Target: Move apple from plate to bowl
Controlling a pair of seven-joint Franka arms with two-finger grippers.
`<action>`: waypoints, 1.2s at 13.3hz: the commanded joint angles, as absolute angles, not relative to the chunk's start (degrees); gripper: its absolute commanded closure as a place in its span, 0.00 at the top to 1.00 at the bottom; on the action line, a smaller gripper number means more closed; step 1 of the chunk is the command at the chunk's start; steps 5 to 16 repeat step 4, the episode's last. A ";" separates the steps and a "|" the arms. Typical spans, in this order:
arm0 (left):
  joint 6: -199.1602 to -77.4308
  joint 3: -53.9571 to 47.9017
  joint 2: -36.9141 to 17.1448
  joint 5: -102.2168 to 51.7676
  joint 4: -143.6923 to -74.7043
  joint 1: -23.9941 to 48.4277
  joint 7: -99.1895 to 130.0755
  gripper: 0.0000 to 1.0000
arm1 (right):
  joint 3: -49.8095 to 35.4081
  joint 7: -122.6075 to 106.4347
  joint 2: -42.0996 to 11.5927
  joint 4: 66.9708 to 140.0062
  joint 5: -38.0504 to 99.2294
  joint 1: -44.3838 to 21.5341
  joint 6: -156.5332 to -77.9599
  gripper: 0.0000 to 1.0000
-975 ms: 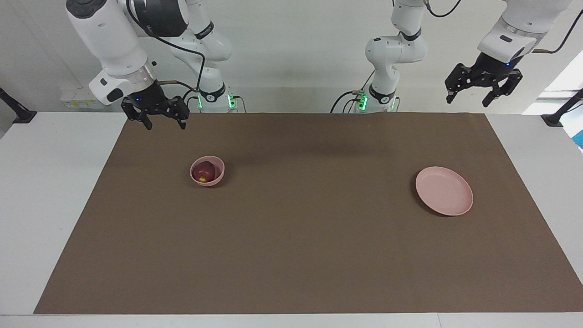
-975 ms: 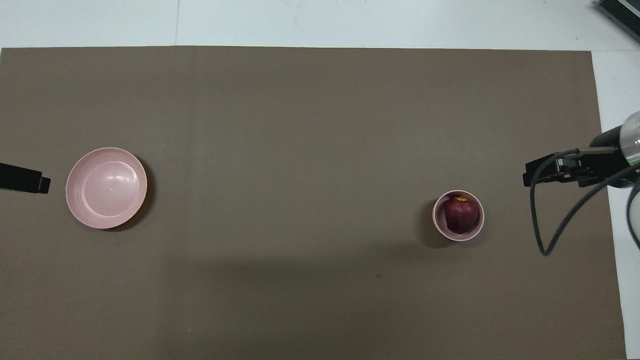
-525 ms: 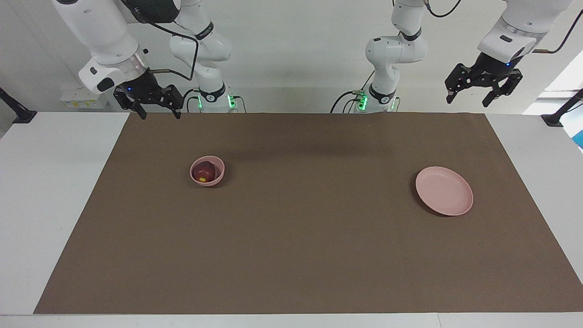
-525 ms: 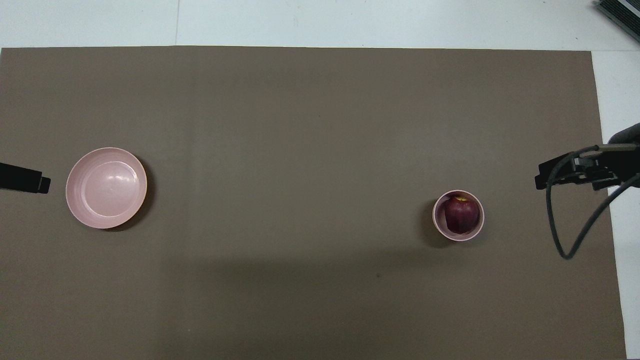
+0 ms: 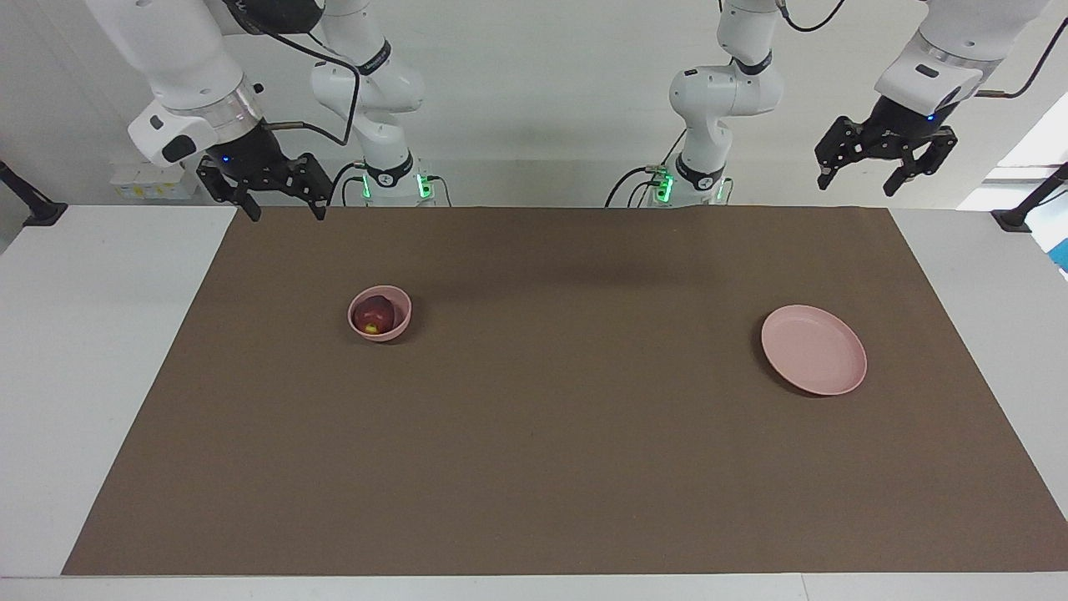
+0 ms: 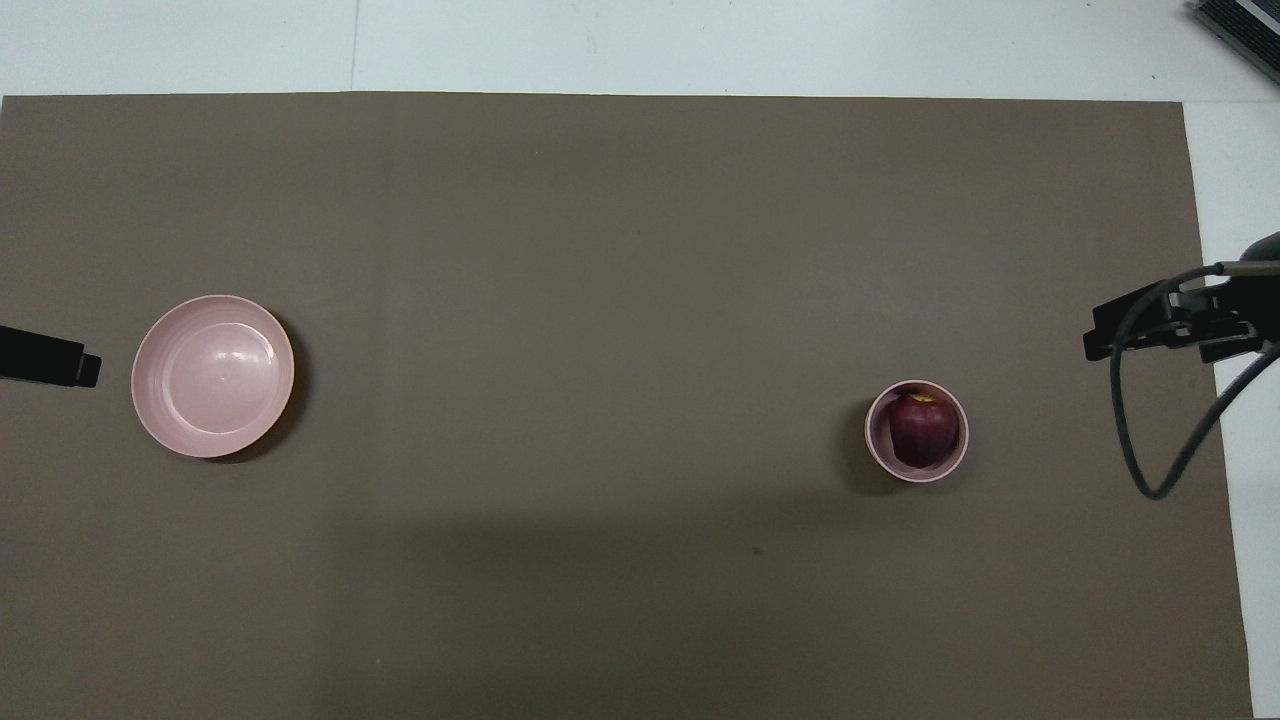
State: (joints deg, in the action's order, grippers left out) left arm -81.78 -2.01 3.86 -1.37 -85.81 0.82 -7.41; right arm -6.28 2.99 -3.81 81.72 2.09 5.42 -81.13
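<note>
Facing view, upper left of frame: right gripper raised over the brown mat's corner, jaws wide, empty. Left of centre: apple sits in the bowl. Right of centre: plate flat on the mat, bare. Upper right: left gripper raised, jaws wide, empty, arm waiting.

Arms glossy white, rounded, black joint bands. Grippers black, two-fingered, linked. Blue light at wrists, green lights at bases. Black cables loop alongside.
</note>
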 commanded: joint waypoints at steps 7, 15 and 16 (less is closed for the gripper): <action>-81.91 -2.20 5.18 -0.35 -87.27 0.35 -7.74 1.00 | -6.59 4.04 -4.04 80.95 2.64 5.80 -80.77 1.00; -81.91 -2.20 5.18 -0.35 -87.27 0.35 -7.74 1.00 | -6.59 4.04 -4.04 80.95 2.64 5.80 -80.77 1.00; -81.91 -2.20 5.18 -0.35 -87.27 0.35 -7.74 1.00 | -6.59 4.04 -4.04 80.95 2.64 5.80 -80.77 1.00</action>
